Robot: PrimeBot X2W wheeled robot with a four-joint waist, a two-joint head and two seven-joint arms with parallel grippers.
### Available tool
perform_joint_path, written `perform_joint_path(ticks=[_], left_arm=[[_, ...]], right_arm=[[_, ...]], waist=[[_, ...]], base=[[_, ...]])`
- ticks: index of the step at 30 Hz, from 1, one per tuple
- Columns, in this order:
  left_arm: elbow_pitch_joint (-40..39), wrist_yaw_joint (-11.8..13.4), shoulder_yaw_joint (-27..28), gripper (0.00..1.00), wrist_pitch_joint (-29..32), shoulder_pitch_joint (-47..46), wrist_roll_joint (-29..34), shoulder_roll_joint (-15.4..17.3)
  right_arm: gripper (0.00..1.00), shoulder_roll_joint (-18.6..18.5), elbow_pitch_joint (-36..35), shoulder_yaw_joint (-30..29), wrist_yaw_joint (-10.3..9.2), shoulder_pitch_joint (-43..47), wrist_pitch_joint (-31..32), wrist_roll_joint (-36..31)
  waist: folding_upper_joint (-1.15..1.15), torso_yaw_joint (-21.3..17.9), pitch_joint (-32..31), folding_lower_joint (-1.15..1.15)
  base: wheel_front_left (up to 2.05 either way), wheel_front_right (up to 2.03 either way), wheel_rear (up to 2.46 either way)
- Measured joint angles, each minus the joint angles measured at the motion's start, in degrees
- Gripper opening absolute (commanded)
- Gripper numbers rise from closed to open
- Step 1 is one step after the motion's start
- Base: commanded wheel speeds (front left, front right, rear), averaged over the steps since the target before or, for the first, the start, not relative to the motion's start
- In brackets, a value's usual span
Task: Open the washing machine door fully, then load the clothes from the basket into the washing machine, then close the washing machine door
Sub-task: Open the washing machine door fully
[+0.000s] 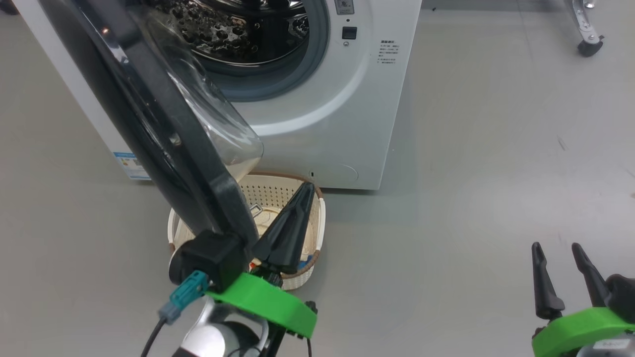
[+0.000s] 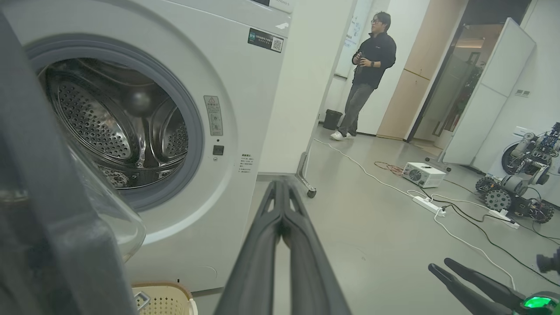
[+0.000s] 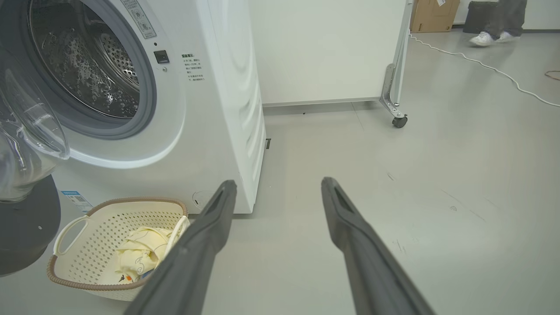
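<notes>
The washing machine (image 1: 317,124) stands with its steel drum (image 2: 109,122) exposed. Its door (image 1: 163,124) hangs open toward me, the glass bowl (image 1: 218,119) facing the opening. On the floor below the door sits the basket (image 3: 131,201), holding cream-yellow clothes (image 3: 142,251). My left gripper (image 1: 306,188) is shut with nothing in it. It hovers above the basket (image 1: 270,193), right beside the door's lower edge, fingers pointing at the machine front (image 2: 245,109). My right gripper (image 1: 556,246) stands open and empty over bare floor to the right, well away from the basket.
A person (image 2: 372,65) stands at the far side of the room. Cables, a power strip (image 2: 428,204) and a small white box (image 2: 423,174) lie on the floor to the right, near a wheeled robot (image 2: 516,188). A white partition on castors (image 3: 399,120) stands behind the machine.
</notes>
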Motion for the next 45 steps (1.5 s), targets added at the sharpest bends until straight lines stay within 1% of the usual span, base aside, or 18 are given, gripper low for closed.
perform_joint_path(ticks=[4, 12, 19, 30, 45], left_arm=[[6.7, 1.0, 0.6, 0.0, -2.3, -0.2, -1.0, -0.4], [16.1, 2.5, 4.0, 0.0, -6.4, -0.6, -1.6, -0.6], [21.1, 2.8, 4.8, 0.0, -9.0, -1.2, -2.1, -0.6], [24.1, 2.9, 5.0, 0.0, -11.1, -1.4, -2.7, -0.8], [21.9, 3.0, 4.0, 0.0, -11.6, -1.4, -2.4, -0.4]], right_arm=[[1.0, 0.0, 0.7, 0.4, 0.0, -0.2, -0.1, 0.0], [1.0, 0.0, 1.4, 0.5, 0.0, -0.2, -0.3, 0.3], [1.0, 0.0, 1.4, 0.5, 0.0, -0.2, -0.3, 0.3], [1.0, 0.0, 1.4, -0.2, 0.0, -0.2, -0.2, 0.3], [1.0, 0.0, 1.2, -1.0, 0.0, -0.2, 0.5, 0.3]], waist=[[0.0, -0.4, 0.7, 0.0], [0.0, -0.7, 0.4, 0.0], [0.0, -0.7, 0.2, 0.0], [0.0, 0.1, -0.5, 0.0], [0.0, 6.1, 0.3, 0.0]], base=[[0.0, 0.0, 0.0], [0.0, 0.0, 0.0], [0.0, 0.0, 0.0], [0.0, 0.0, 0.0], [0.0, 0.0, 0.0]])
